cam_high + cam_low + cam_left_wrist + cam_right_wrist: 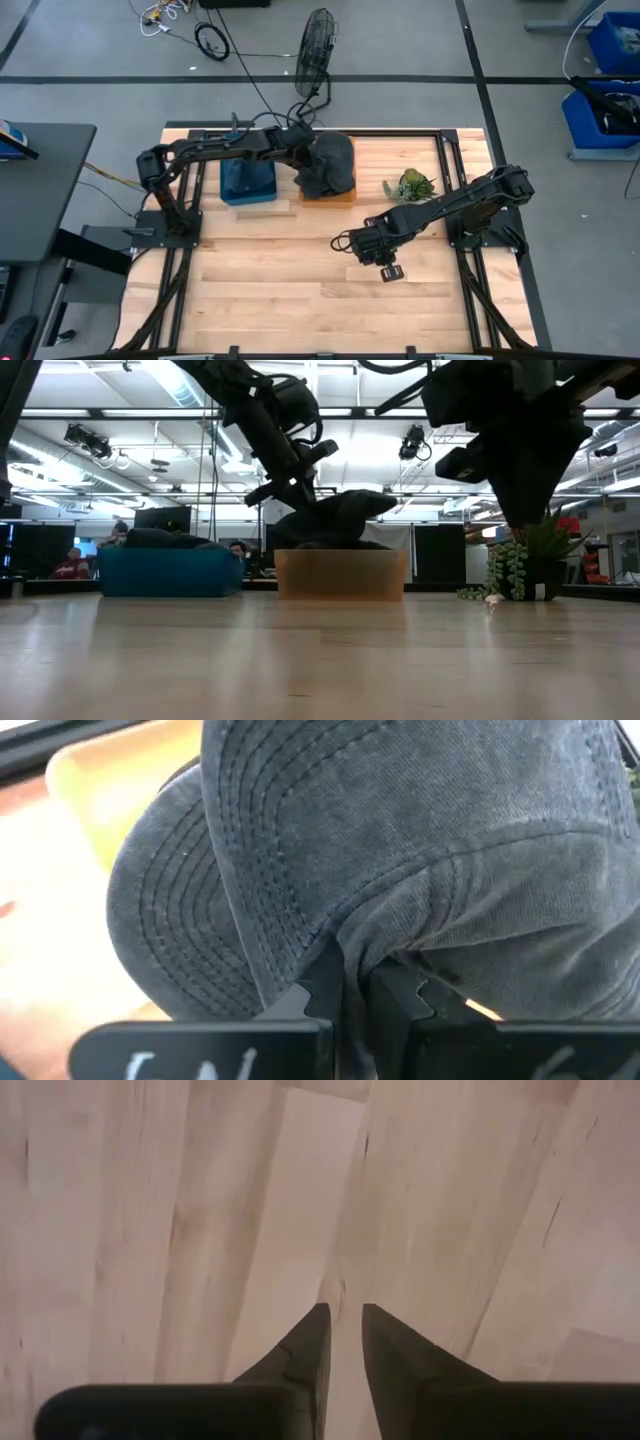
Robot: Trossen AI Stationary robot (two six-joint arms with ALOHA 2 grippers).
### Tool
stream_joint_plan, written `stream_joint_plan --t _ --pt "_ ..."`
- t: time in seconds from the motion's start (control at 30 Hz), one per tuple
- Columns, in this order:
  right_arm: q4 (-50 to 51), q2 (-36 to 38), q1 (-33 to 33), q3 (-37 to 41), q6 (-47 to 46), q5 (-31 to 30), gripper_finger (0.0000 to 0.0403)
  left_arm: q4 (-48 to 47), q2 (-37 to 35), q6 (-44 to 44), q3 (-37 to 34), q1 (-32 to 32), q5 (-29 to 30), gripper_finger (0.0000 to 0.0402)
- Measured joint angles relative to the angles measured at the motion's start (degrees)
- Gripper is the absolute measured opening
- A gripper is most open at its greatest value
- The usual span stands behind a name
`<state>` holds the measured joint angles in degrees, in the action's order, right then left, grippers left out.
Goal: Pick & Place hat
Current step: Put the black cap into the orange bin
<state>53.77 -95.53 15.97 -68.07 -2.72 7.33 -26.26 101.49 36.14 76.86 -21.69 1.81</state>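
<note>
A dark grey cap (327, 165) sits over the orange bin (340, 196) at the table's far side. It also shows in the low view (335, 520), with its lower part down at the bin's rim (340, 555). My left gripper (303, 150) is shut on the cap, and its stitched brim (170, 910) shows in the left wrist view. My right gripper (388, 268) hangs part open and empty above the bare table, right of centre, its fingers (310, 1340) pointing down at the wood. My left gripper pinches a bunched fold of the cap's cloth (350, 935) between its two fingers (318, 988), close to where the brim joins the crown. It comes at the cap from the table's left, slanting down. The cap hangs bunched over the orange bin; whether it rests in the bin, I cannot tell.
A blue bin (248, 182) with dark things in it stands just left of the orange bin. A small green plant (410, 186) stands to the right of the bins. The near half of the wooden table (300, 300) is open wood. People sit in the room behind.
</note>
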Motion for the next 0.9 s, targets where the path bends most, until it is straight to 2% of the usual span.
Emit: stream_joint_plan --t 0.23,0.4,0.73,0.9 --pt "-1.45 0.0 0.02 0.0 -0.54 0.0 0.0063 -1.53 1.04 1.94 0.0 0.11 3.35 0.0033" --pt "-1.56 0.0 0.02 -0.01 -2.46 -0.27 0.0063 -1.31 1.63 0.12 -0.1 0.11 3.5 0.0053" --pt "-2.0 0.02 -0.02 -0.02 0.73 -10.65 0.0063 -0.11 0.72 -0.77 -0.35 0.09 3.63 0.0117" --pt "-2.18 1.27 -0.36 -0.07 2.11 -11.43 0.0063 0.48 -2.82 -0.48 -0.37 0.11 2.91 0.013"
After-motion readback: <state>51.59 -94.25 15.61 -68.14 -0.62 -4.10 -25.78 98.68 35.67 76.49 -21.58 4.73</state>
